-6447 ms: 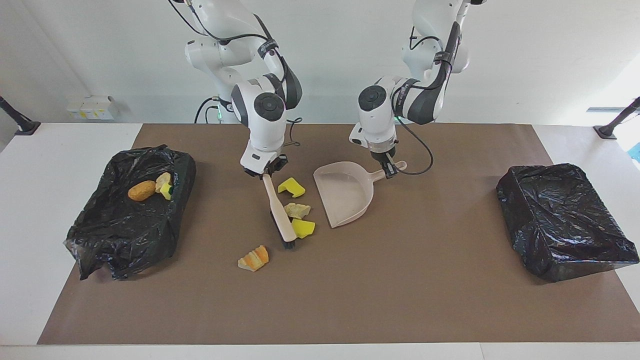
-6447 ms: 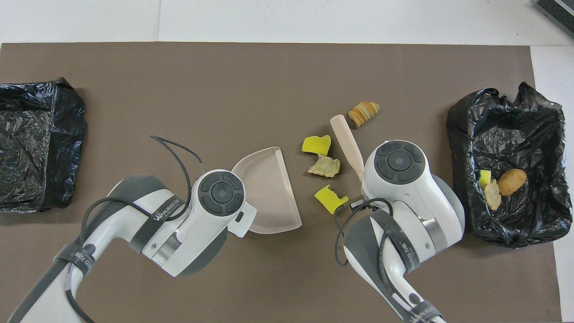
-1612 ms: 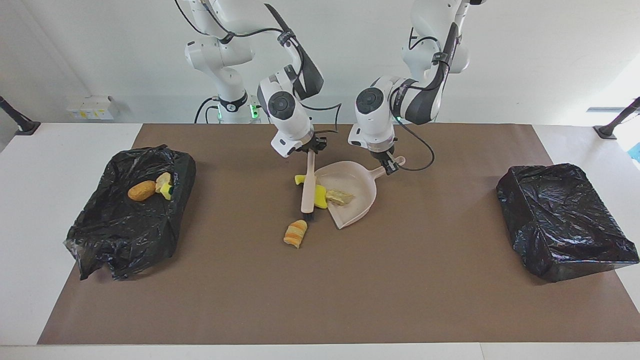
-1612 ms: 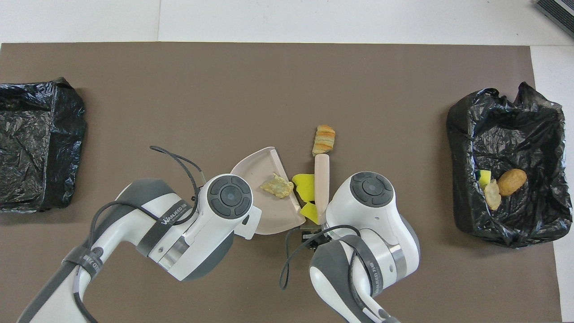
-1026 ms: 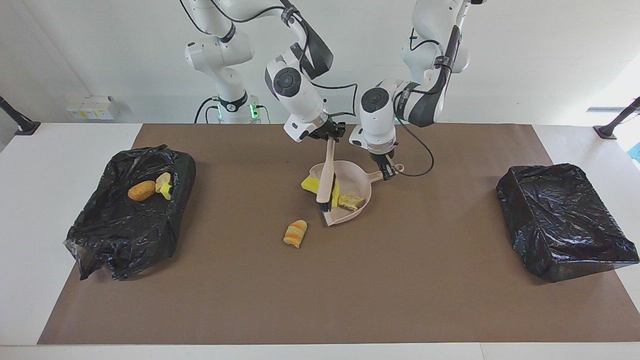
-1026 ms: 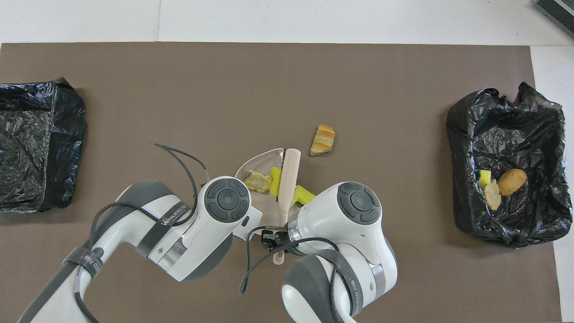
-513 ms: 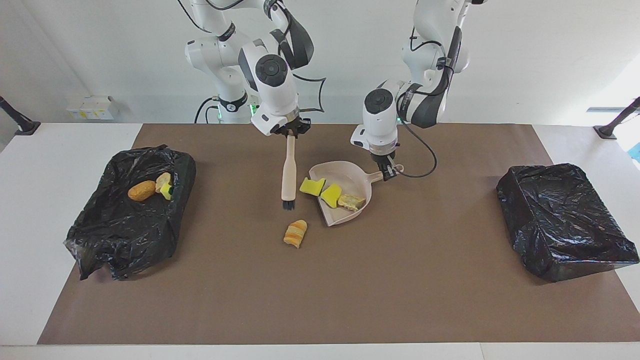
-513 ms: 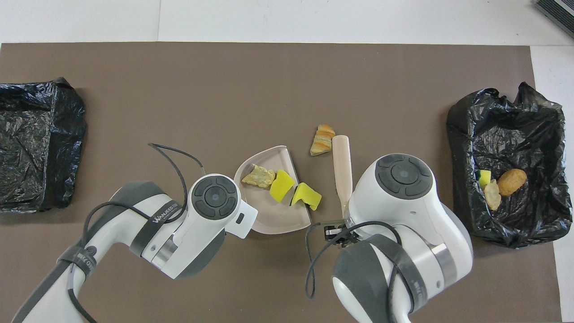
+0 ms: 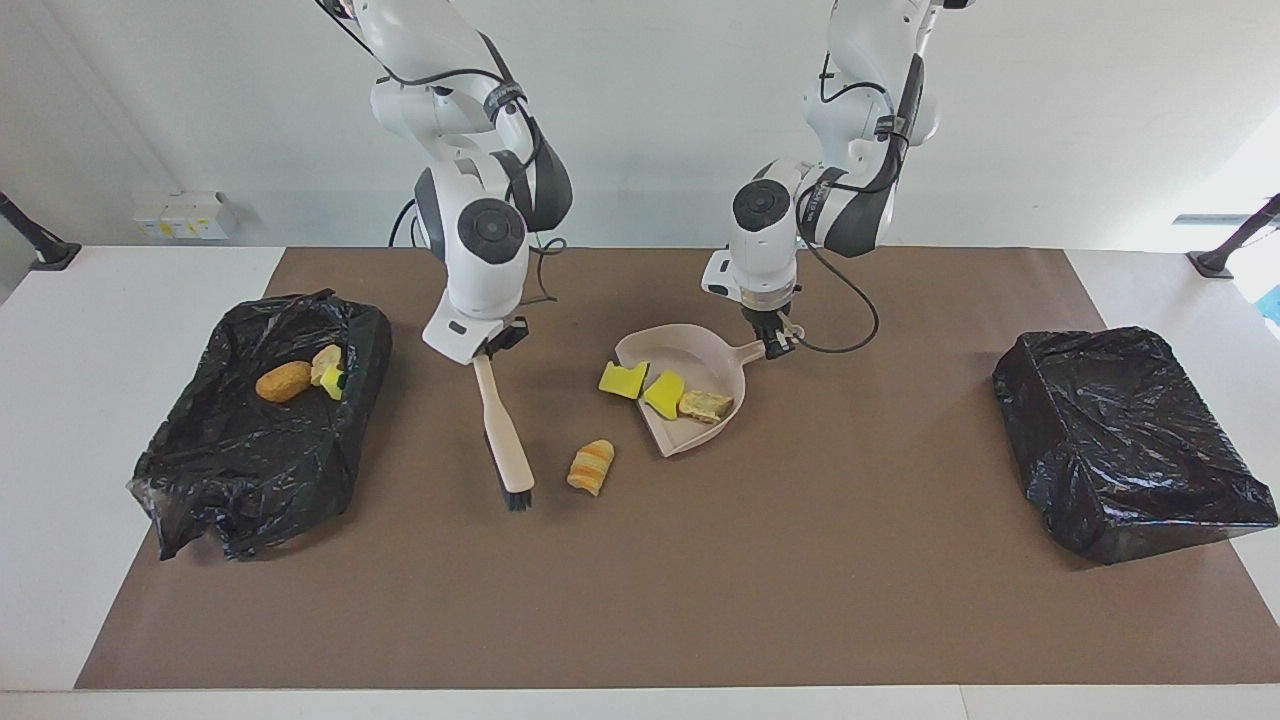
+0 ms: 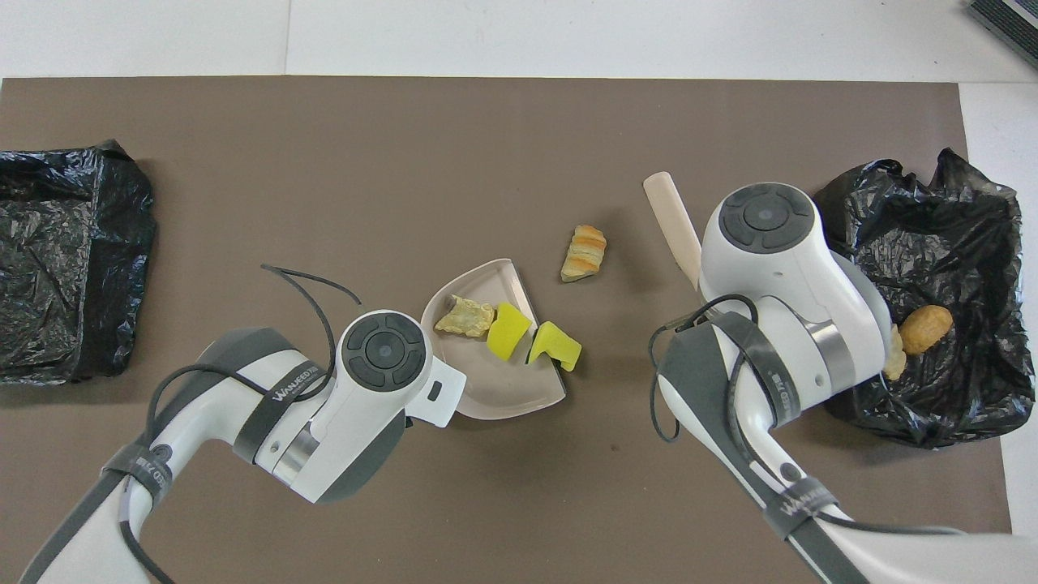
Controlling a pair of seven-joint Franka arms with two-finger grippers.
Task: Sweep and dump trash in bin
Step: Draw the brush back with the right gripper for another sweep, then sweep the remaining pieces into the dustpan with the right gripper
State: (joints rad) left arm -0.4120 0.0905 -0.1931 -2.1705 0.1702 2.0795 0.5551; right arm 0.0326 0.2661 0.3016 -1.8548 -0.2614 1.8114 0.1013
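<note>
- The left gripper is clamped on the handle of the beige dustpan, which sits on the brown mat near the middle of the table, its open mouth turned toward the right arm's end.
- A pale beige crumbly lump lies inside the pan; one yellow sponge chunk lies at the pan's lip, and a second yellow sponge chunk sits just beside that lip, on its edge or just outside it.
- The right gripper is closed around the handle of the beige brush, which slants down and away from the robots, its dark bristles at or just above the mat.
- The orange-striped wedge lies on the mat between the brush's bristle end and the dustpan, touching neither, and farther from the robots than the pan's mouth.
- A black-lined bin at the right arm's end holds a brown oval lump, another pale lump and a yellow scrap, grouped together.
- In the overhead view the right arm's wrist covers part of that bin's nearer edge.
- A second black-bagged bin stands at the left arm's end, well apart from the dustpan.
</note>
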